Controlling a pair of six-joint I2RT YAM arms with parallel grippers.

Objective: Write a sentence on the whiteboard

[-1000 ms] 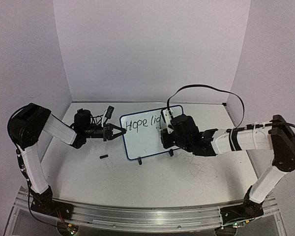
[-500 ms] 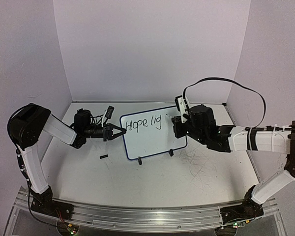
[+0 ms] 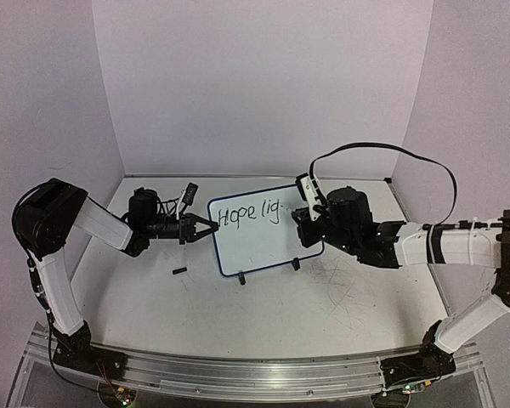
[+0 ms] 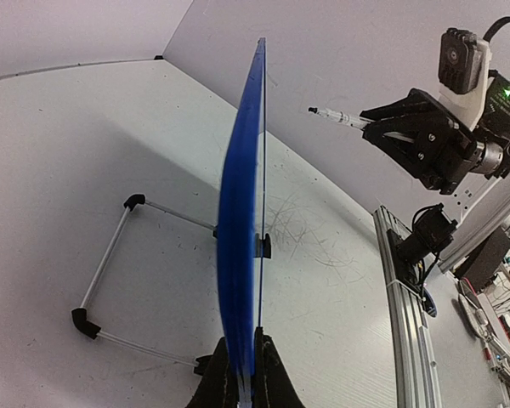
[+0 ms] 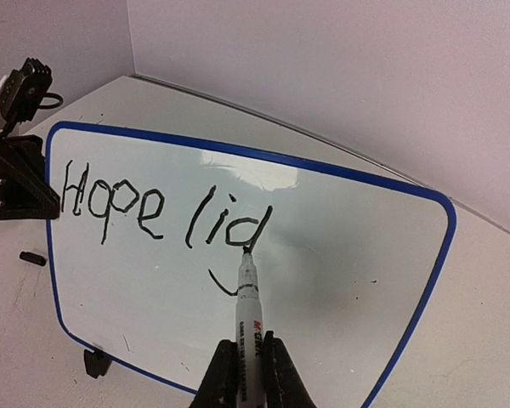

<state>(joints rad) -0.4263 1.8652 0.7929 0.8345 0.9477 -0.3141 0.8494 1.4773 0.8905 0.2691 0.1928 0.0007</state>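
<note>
The whiteboard (image 3: 257, 248) stands tilted on its wire stand in the middle of the table, and "Hope li" plus one more rounded letter is written on it in black. My left gripper (image 3: 206, 228) is shut on the board's left blue rim (image 4: 240, 212), which the left wrist view shows edge-on between the fingers (image 4: 242, 347). My right gripper (image 5: 248, 348) is shut on a white marker (image 5: 249, 310). The marker's tip is held clear of the whiteboard (image 5: 348, 280), seen from the right wrist at the foot of the last letter, beside a short hooked stroke. From the left wrist, the right gripper (image 4: 376, 126) points the marker (image 4: 336, 117) at the board's face.
A small black cap (image 3: 179, 272) lies on the table to the left of the board, also seen as a dark cap (image 5: 32, 257) from the right wrist. The board's wire stand (image 4: 110, 255) reaches out behind it. Walls close off the table at the back and on both sides.
The right arm has drawn back to the right off the board's middle, and the last letter has appeared. The left gripper and the board have stayed still.
</note>
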